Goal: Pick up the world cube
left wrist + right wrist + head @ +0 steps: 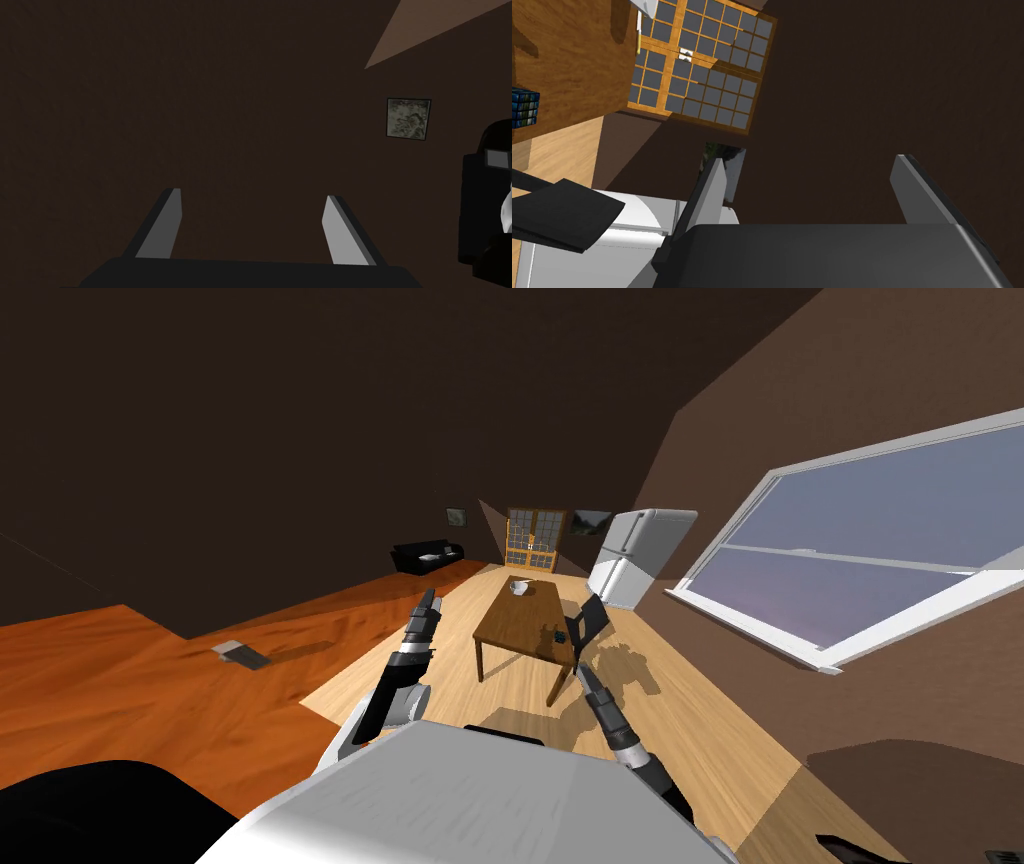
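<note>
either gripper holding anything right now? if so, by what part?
Nothing held. Left gripper and right gripper are both open with nothing between their fingers; the cube sits on the table.

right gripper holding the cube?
No, the right gripper stands open and empty; the cube sits on the table.

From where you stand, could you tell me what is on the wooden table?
A white bowl at its far end, the world cube by the black chair, which covers the table's edge.
</note>
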Controlling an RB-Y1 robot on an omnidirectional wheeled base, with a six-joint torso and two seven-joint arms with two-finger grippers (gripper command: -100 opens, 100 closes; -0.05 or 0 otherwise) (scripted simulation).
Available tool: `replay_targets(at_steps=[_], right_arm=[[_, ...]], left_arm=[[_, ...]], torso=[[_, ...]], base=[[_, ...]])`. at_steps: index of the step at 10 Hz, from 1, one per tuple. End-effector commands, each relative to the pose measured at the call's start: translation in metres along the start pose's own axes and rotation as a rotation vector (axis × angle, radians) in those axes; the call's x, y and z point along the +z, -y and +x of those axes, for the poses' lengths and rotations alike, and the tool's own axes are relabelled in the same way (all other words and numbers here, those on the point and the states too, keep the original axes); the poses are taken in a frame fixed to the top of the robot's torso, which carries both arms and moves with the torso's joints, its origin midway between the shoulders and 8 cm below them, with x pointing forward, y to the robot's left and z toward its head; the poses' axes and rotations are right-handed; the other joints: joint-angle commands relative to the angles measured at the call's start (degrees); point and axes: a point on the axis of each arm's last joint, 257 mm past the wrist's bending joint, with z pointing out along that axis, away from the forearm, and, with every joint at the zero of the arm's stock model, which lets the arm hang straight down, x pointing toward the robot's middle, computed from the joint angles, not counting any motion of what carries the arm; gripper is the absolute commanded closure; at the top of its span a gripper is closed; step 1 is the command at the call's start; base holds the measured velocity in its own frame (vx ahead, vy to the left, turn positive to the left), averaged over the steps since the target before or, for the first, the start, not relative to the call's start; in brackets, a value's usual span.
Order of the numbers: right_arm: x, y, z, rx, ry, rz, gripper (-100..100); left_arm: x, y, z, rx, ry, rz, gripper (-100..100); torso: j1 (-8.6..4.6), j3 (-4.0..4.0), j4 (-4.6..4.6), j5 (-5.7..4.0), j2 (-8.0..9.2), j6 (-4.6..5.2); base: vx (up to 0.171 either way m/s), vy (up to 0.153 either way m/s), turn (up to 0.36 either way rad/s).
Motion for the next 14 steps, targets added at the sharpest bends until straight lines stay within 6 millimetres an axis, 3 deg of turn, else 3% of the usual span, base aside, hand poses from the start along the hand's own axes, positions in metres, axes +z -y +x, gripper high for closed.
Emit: replay_targets(at_steps=[1, 2, 3, 4, 5, 7, 8, 9, 10, 12, 13, 14], right_arm=[[-0.017, 0.029, 0.018, -0.008, -0.066, 0.079, -100], [-0.034, 0.046, 0.031, -0.010, -0.117, 0.132, -100], [-0.038, 0.054, 0.034, -0.022, -0.130, 0.150, -100], [-0.060, 0.076, 0.047, -0.022, -0.184, 0.217, -100], [-0.061, 0.077, 0.049, -0.031, -0.192, 0.219, -100], [-0.111, 0.117, 0.073, -0.034, -0.300, 0.350, -100], [-0.115, 0.121, 0.075, -0.051, -0.319, 0.359, -100], [-0.142, 0.138, 0.085, -0.057, -0.377, 0.420, -100], [-0.145, 0.141, 0.086, -0.062, -0.384, 0.427, -100], [-0.203, 0.170, 0.101, -0.084, -0.502, 0.544, -100], [-0.211, 0.175, 0.102, -0.090, -0.516, 0.561, -100], [-0.243, 0.188, 0.106, -0.105, -0.579, 0.622, -100]], left_arm=[[0.000, 0.000, 0.000, 0.000, 0.000, 0.000, 0], [0.000, 0.000, 0.000, 0.000, 0.000, 0.000, 0], [0.000, 0.000, 0.000, 0.000, 0.000, 0.000, 0], [0.000, 0.000, 0.000, 0.000, 0.000, 0.000, 0], [0.000, 0.000, 0.000, 0.000, 0.000, 0.000, 0], [0.000, 0.000, 0.000, 0.000, 0.000, 0.000, 0], [0.000, 0.000, 0.000, 0.000, 0.000, 0.000, 0], [0.000, 0.000, 0.000, 0.000, 0.000, 0.000, 0], [0.000, 0.000, 0.000, 0.000, 0.000, 0.000, 0], [0.000, 0.000, 0.000, 0.000, 0.000, 0.000, 0], [0.000, 0.000, 0.000, 0.000, 0.000, 0.000, 0], [0.000, 0.000, 0.000, 0.000, 0.000, 0.000, 0]], torso=[[0.00, 0.00, 0.00, 0.00, 0.00, 0.00], [-0.01, -0.01, -0.01, 0.00, -0.02, -0.04], [-0.05, -0.01, -0.01, -0.01, 0.00, -0.04], [-0.03, -0.02, -0.01, -0.01, -0.04, 0.00], [-0.02, -0.05, -0.02, -0.01, -0.09, -0.04], [-0.01, -0.09, -0.04, 0.00, -0.16, -0.03], [-0.08, -0.09, -0.03, -0.01, -0.16, -0.05], [-0.09, -0.11, -0.04, -0.02, -0.19, 0.02], [-0.08, -0.12, -0.05, -0.01, -0.21, -0.03], [-0.06, -0.16, -0.06, -0.01, -0.28, -0.04], [-0.15, -0.17, -0.06, -0.02, -0.30, -0.02], [-0.13, -0.18, -0.06, -0.02, -0.30, 0.01]], base=[[-0.045, -0.034, 0.222], [-0.058, -0.041, 0.339], [-0.045, -0.036, 0.154], [-0.032, -0.030, 0.277], [-0.015, -0.028, 0.138], [-0.017, -0.035, 0.369], [-0.012, -0.049, 0.156], [-0.005, -0.040, 0.264], [-0.002, -0.033, 0.166], [0.011, -0.045, 0.401], [0.006, -0.052, 0.197], [0.006, -0.049, 0.329]])
